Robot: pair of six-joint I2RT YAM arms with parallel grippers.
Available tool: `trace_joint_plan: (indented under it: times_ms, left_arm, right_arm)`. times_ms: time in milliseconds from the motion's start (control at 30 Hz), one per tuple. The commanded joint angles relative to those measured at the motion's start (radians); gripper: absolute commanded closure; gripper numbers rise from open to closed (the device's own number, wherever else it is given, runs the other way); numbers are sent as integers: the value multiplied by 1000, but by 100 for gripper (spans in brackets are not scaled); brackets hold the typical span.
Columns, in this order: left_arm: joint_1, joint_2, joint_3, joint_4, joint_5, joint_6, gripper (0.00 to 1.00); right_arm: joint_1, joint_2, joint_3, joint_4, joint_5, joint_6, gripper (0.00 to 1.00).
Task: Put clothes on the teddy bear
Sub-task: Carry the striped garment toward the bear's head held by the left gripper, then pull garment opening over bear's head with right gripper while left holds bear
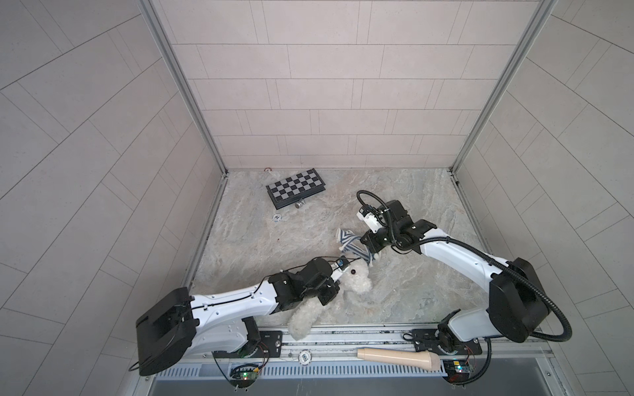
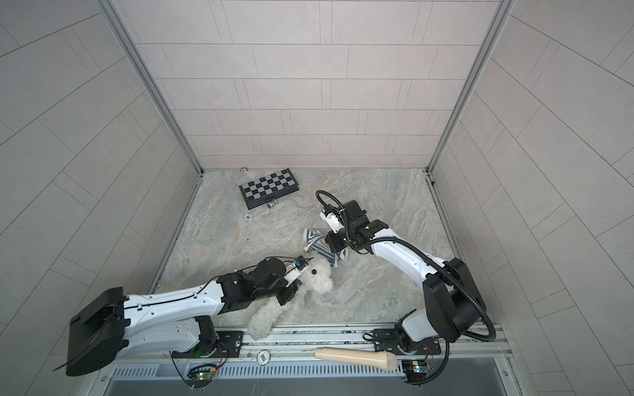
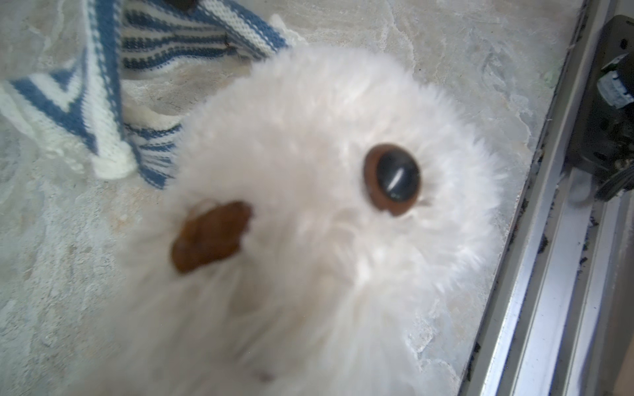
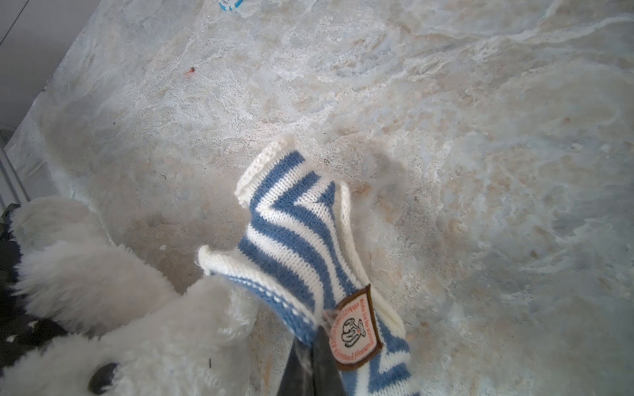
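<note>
White plush teddy bear lies at the front edge of the marbled tabletop, with the left claw narrowed on its body below the head. To its right, the right claw is pinched fully onto the blue-and-white striped shirt, just beside the brown-edged badge. Badge lettering is unreadable.

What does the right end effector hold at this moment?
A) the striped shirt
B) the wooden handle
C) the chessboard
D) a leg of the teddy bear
A: in the right wrist view the right end effector is shut on the striped shirt, just beside its badge.
</note>
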Motion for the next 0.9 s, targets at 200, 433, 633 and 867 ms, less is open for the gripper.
trace_joint_plan:
  times_ms: [200, 433, 633, 867]
  left_arm:
    - [-4, 30, 58, 62, -150, 2, 100]
    - [-5, 35, 62, 80, -230, -11, 100]
    - [-3, 27, 48, 109, -243, -21, 100]
    - [-3, 2, 24, 145, -313, -32, 100]
  right_arm:
    - [59, -89, -3, -22, -41, -63, 100]
    - [80, -141, -16, -18, -37, -70, 100]
    - [93, -180, -35, 3, -46, -80, 100]
    - [125, -174, -16, -14, -65, -78, 100]
